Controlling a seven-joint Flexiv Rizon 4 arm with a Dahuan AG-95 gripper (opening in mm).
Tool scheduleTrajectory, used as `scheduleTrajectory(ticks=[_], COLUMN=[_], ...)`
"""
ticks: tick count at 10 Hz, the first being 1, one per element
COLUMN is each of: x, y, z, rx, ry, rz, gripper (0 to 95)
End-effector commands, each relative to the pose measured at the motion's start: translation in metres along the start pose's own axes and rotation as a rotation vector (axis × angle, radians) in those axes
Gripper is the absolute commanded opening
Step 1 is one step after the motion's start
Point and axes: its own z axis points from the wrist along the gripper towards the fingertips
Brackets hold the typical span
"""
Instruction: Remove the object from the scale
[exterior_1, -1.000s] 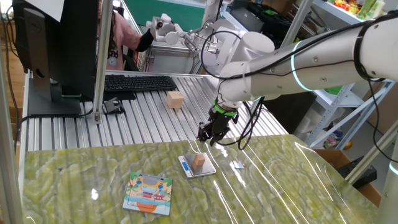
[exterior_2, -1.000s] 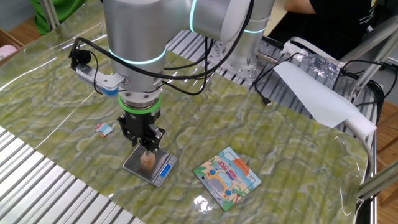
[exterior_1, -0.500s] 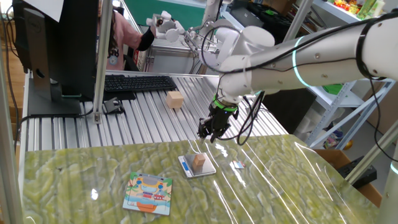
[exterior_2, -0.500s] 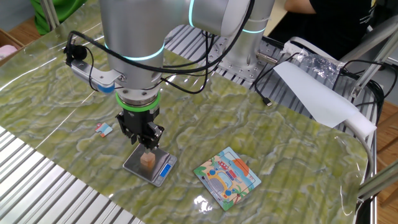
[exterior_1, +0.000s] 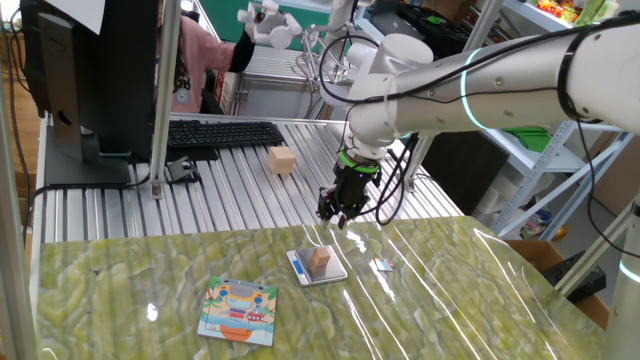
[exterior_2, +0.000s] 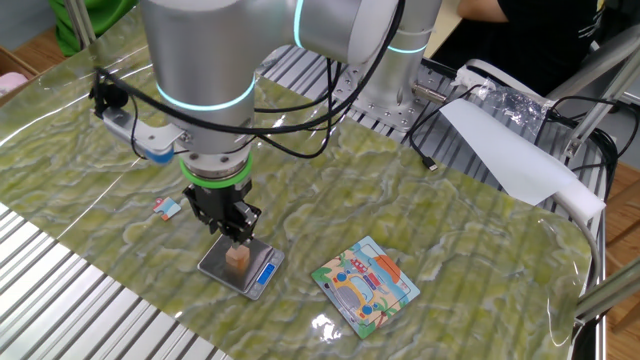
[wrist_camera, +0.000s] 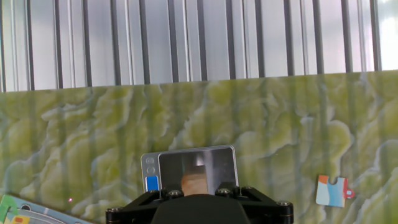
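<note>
The tiny tan-orange cube (exterior_1: 320, 259) sits on the small silvery scale (exterior_1: 333, 271) on the green marbled mat. Both also show in the other fixed view, the cube (exterior_2: 237, 260) on the scale (exterior_2: 214, 264), and in the hand view, the cube (wrist_camera: 195, 180) on the scale (wrist_camera: 219, 161) with its blue display strip at the left. My gripper (exterior_1: 337, 219) hangs just above and behind the cube and holds nothing. It also shows in the other fixed view (exterior_2: 238, 236), right over the cube. Its fingers look slightly apart. The hand view shows only the black gripper body, not the fingertips.
A colourful picture card (exterior_1: 238, 310) lies in front of the scale, to the left. A small blue-orange piece (exterior_1: 385, 265) lies to its right. A larger pale wooden block (exterior_1: 281, 159) and a keyboard (exterior_1: 220, 133) rest on the ribbed metal table behind.
The arm's upper body has swung a little to the left. The gripper stays above the scale, raised very slightly. The cube has not moved.
</note>
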Motion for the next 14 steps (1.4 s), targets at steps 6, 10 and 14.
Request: scheduleTrajectory(ticks=[6,10,14], x=[0.0006,0.0005,0.001], y=[0.0,0.0005,0.0024], z=[-0.0003,0.0001,0.0015], rx=[-0.002,0.008,0.006], ry=[0.007,0.01,0.051], rz=[-0.073,-0.089,-0.081], gripper=[38.0,38.0,38.0])
